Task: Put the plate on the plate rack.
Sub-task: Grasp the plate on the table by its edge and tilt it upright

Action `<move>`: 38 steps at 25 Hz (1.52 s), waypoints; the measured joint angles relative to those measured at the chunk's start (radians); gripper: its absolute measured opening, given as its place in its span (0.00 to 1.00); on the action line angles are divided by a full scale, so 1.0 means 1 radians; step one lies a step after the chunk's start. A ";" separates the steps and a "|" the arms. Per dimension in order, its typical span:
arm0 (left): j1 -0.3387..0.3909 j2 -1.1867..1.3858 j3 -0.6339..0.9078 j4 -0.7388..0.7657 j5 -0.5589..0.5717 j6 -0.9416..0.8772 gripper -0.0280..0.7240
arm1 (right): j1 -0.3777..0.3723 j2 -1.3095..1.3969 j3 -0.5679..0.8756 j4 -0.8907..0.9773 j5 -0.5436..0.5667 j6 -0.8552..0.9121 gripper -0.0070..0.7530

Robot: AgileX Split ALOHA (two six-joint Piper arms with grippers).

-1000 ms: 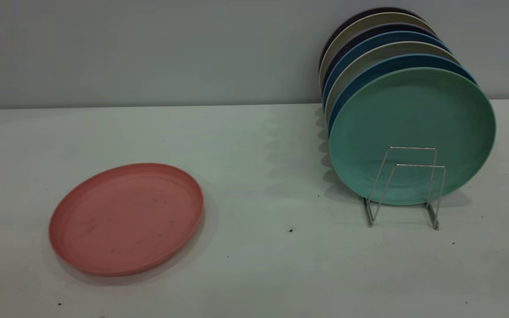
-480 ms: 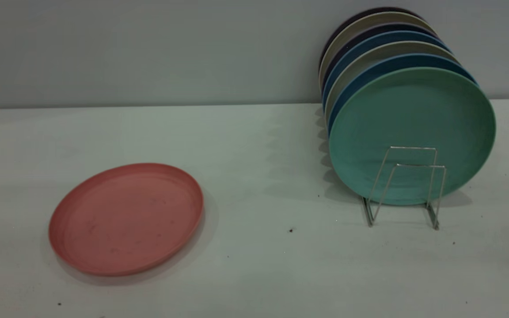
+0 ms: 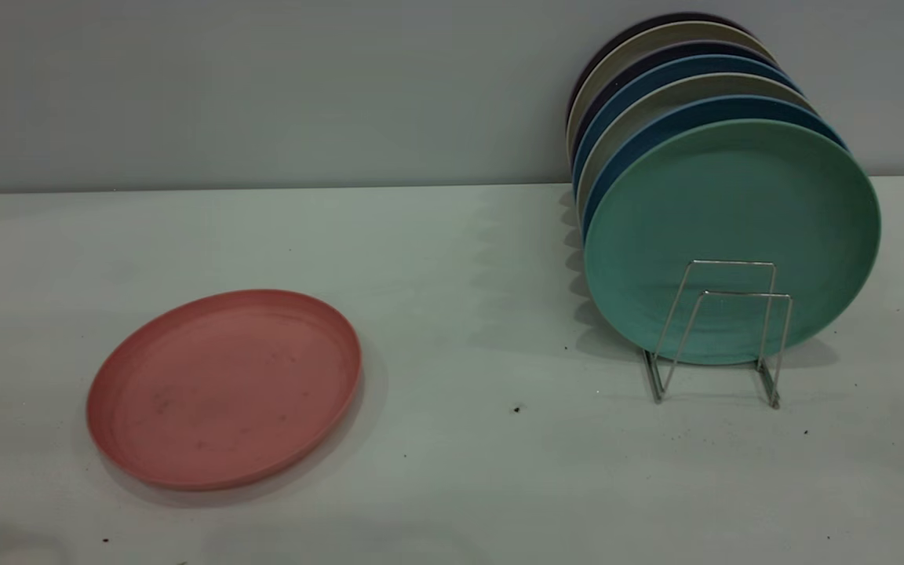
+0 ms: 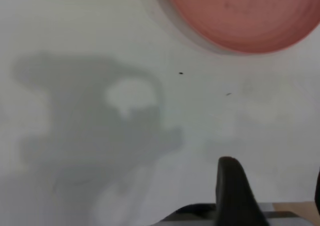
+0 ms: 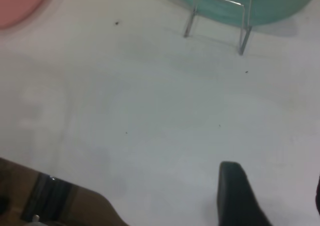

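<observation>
The salmon-pink plate (image 3: pixel 224 388) lies flat on the white table at the left. It also shows in the left wrist view (image 4: pixel 245 15) and at a corner of the right wrist view (image 5: pixel 17 5). The silver wire plate rack (image 3: pixel 734 264) stands at the right, with its two front loops free. Neither gripper shows in the exterior view. My left gripper (image 4: pixel 272 186) is open and empty above bare table, short of the plate. My right gripper (image 5: pixel 272 186) is open and empty above bare table, short of the rack (image 5: pixel 243 25).
A teal-green plate (image 3: pixel 734 204) stands upright in the rack, with several blue, beige and dark plates behind it against the back wall. It also shows in the right wrist view (image 5: pixel 280 5). Small dark specks dot the table (image 3: pixel 452 486).
The plate and the rack have not moved. A faint shadow has come in at the table's front left edge.
</observation>
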 joint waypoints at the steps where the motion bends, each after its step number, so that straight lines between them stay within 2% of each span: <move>1: 0.000 0.031 0.000 -0.020 -0.022 0.020 0.60 | 0.000 0.000 0.000 0.000 0.000 -0.001 0.53; 8: 0.000 0.314 -0.032 -0.188 -0.203 0.167 0.60 | 0.000 0.000 0.000 0.031 0.000 -0.015 0.53; 19: 0.008 0.705 -0.264 -0.527 -0.228 0.522 0.60 | 0.000 0.017 0.000 0.168 -0.009 -0.146 0.53; 23: 0.034 0.774 -0.327 -0.559 -0.212 0.551 0.60 | 0.000 0.096 0.000 0.216 -0.015 -0.197 0.53; 30: 0.142 0.832 -0.361 -0.562 -0.171 0.587 0.60 | 0.000 0.235 0.000 0.371 -0.026 -0.322 0.53; 38: 0.155 0.890 -0.412 -0.585 -0.148 0.629 0.60 | 0.000 0.269 -0.001 0.424 -0.028 -0.372 0.53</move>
